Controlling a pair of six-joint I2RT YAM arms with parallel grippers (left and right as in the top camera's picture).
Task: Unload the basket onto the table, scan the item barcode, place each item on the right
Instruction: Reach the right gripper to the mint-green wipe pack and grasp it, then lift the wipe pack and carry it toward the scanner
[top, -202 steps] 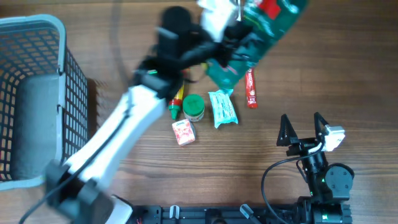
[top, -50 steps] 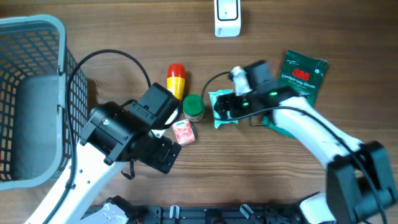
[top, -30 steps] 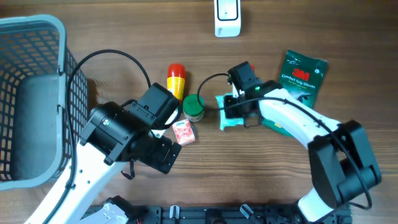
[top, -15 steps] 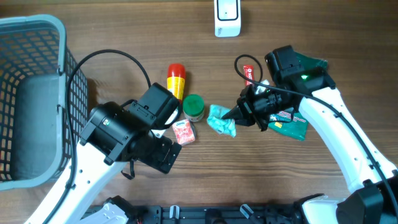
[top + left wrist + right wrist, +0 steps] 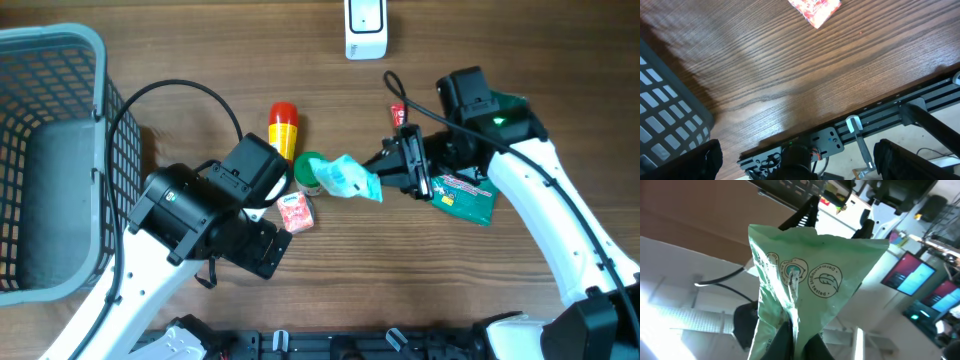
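1. Carrying step: the right fingers [image 5: 395, 165] pinch the green packet [image 5: 345, 178], held above the surface [image 5: 450, 290] beside the green-lidded jar [image 5: 310, 172].
2. The left fingers [image 5: 900, 156] stand wide, holding nothing.
3. Next, probably: bring the packet's barcode to face the scanner [image 5: 365, 30].

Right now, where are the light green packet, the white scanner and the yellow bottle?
light green packet [image 5: 348, 178]: overhead view, middle of the wrapper.
white scanner [image 5: 364, 35]: overhead view, centre of its body.
yellow bottle [image 5: 283, 142]: overhead view, yellow body below the red top.
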